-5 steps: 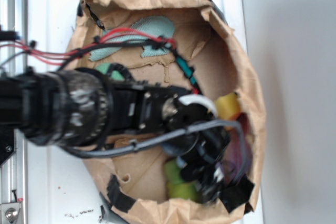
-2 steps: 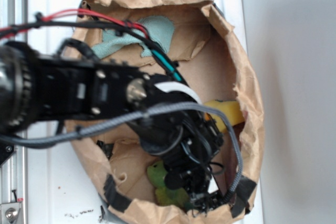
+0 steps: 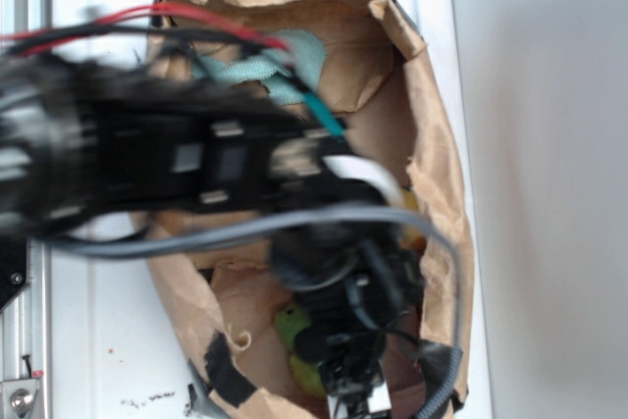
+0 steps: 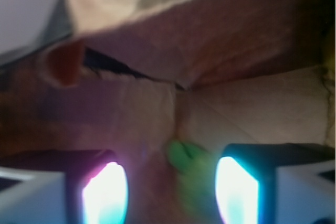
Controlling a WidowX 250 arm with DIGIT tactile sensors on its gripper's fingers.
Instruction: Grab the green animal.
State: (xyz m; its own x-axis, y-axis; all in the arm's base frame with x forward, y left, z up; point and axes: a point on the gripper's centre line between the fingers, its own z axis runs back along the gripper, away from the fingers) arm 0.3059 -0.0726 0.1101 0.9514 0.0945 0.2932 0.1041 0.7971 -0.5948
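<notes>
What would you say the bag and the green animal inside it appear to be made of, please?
The bag looks like matte brown paper: creased walls, a torn curled rim, patched with black tape. The green animal seems to be soft plush, lime-green and dull, though blur hides its texture.

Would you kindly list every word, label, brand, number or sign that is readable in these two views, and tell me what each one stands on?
None: no readable text shows in either view.
The crumpled brown paper bag bears no print.
The black robot arm and its gripper are motion-blurred; no lettering can be made out.
The small lime-green plush animal and the pale teal cloth rag carry no label.
Dark specks on the white tray are too small to read.
</notes>
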